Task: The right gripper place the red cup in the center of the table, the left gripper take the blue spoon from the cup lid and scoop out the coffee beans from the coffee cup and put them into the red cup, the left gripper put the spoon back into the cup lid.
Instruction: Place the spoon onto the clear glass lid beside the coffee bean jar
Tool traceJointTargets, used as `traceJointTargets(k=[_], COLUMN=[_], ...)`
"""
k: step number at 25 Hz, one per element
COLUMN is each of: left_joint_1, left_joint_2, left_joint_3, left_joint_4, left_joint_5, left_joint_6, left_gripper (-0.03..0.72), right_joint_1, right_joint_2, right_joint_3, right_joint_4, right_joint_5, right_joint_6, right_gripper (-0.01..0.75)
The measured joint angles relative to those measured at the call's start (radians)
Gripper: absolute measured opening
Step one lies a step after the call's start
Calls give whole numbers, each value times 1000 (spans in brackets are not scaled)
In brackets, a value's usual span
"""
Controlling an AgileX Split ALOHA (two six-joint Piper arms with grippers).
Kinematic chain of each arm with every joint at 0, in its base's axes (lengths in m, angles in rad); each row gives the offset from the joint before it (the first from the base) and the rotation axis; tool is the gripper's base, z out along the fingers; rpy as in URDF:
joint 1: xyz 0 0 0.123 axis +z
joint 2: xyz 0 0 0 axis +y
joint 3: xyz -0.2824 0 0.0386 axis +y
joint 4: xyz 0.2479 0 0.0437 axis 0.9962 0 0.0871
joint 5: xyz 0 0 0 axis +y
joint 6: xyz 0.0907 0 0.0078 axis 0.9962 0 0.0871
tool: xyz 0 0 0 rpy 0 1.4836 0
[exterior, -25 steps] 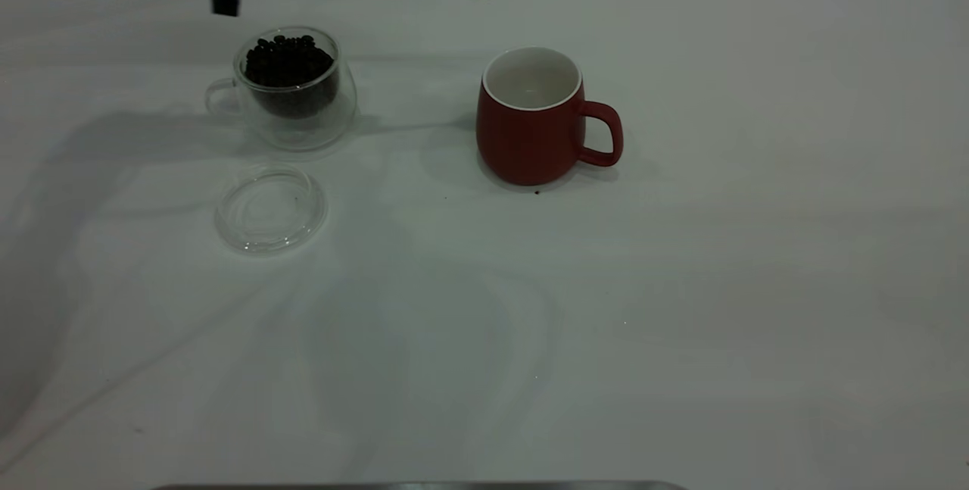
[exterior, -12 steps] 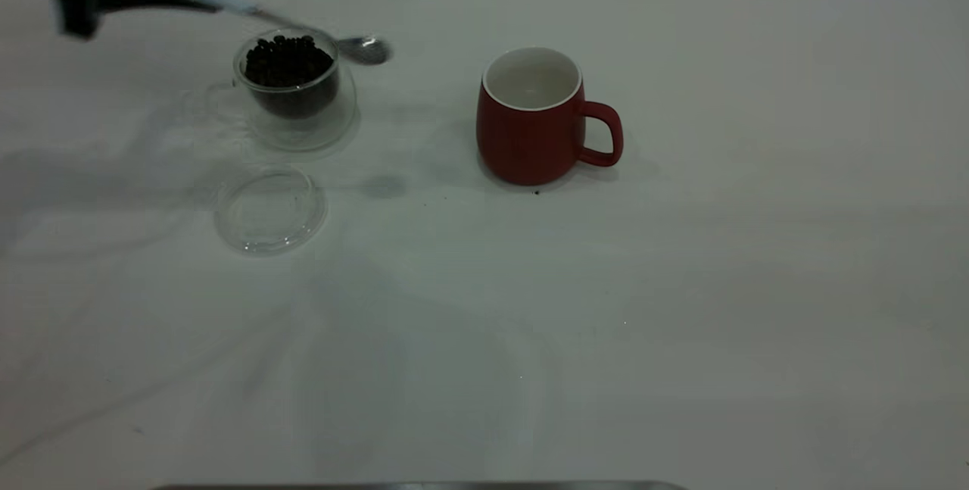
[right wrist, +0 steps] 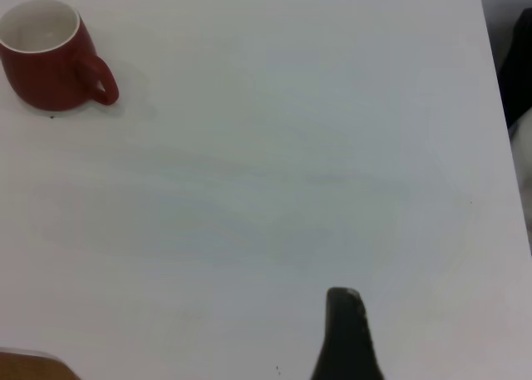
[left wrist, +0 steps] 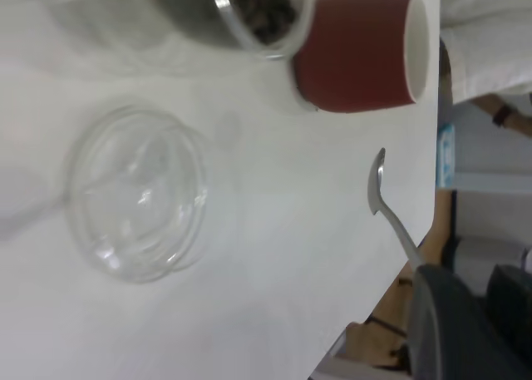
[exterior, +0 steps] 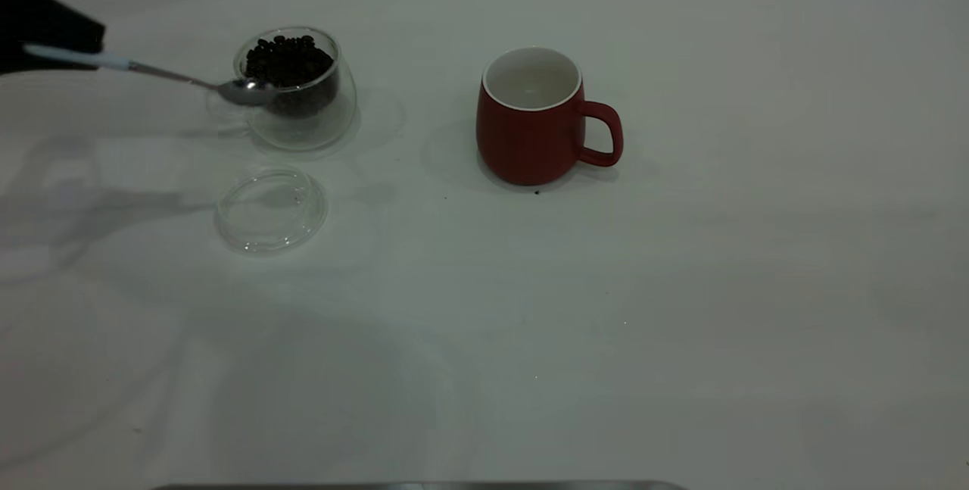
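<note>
**Spoon held at coffee cup, bowl in front of glass wall**

While the blue spoon is clamped by its pale handle in the left gripper, its metal bowl is seen out ahead of the fingers, overlapping the near-left wall of the coffee cup. Whether the bowl touches the glass cannot be told. No beans can be made out in the bowl.

- Left gripper: seen at the far left edge of the exterior view, mostly cut off. Fingers closed on the spoon handle; the stem runs out from them, sloping slightly down toward the cup.
- Coffee beans: heaped to the rim inside the coffee cup, just past the spoon tip.
- Cup lid: lying flat on the table, nearer the camera than the spoon tip, apart from the coffee cup, nothing seen on it.
- Red cup: upright, well beyond the spoon tip on the far side of the coffee cup from the fingers, handle turned away from them. Its white inside looks bare.
- Right gripper: only one dark finger is shown in its wrist view, over bare table, well apart from the red cup. It is open.
</note>
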Motion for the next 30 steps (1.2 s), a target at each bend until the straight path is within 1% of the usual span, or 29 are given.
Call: traceJointTargets(k=[4, 15, 24, 30], left_joint_1=[26, 26, 18, 18], left_joint_2=[63, 165, 216, 239], left_joint_3=[0, 0, 0, 0], left_joint_4=[13, 6, -94, -123], left_joint_5=[-4, -90, -141, -143], left_joint_6=[-3, 63, 98, 110], left_gripper=[114, 114, 114, 114], right_joint_1=[0, 0, 0, 0], right_joint_2=[0, 0, 0, 0], right_joint_3=[0, 0, 0, 0], right_joint_4=[0, 0, 0, 0], right_joint_5=[0, 0, 0, 0], right_joint_6=[0, 0, 0, 0], right_gripper=[588, 588, 588, 588])
